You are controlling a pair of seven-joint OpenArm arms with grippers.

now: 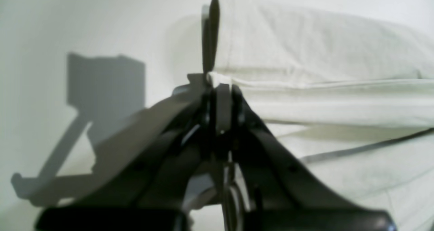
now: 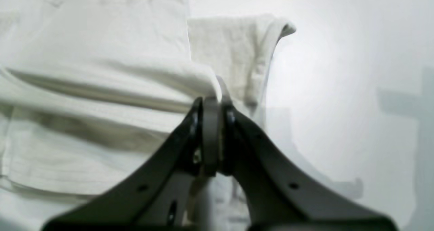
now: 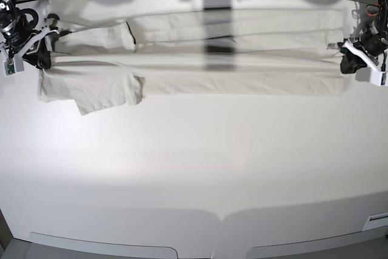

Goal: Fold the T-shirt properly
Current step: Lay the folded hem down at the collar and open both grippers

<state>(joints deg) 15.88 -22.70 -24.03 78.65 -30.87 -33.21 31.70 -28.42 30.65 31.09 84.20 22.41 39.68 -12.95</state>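
The T-shirt [image 3: 200, 59] lies stretched sideways along the far part of the white worktop [image 3: 194, 168], pulled into a long band between the two arms. One short sleeve [image 3: 109, 92] spreads flat toward the near side at the base view's left, and another fold of cloth sits behind it toward the far edge.

The left tool [image 1: 217, 80] — at the right end of the band in the base view — is clamped on an edge of the T-shirt; the wrist view shows its dark fingers pressed together with a pale hem pinched between them, the cloth running off in layered folds to one side. The right tool [image 2: 212, 100] is clamped on the T-shirt as well, at the opposite end, its fingers drawn tight around a bunched edge of fabric, with folded layers beside it and bare worktop on the other side. Both arms cast grey shadows on the worktop.
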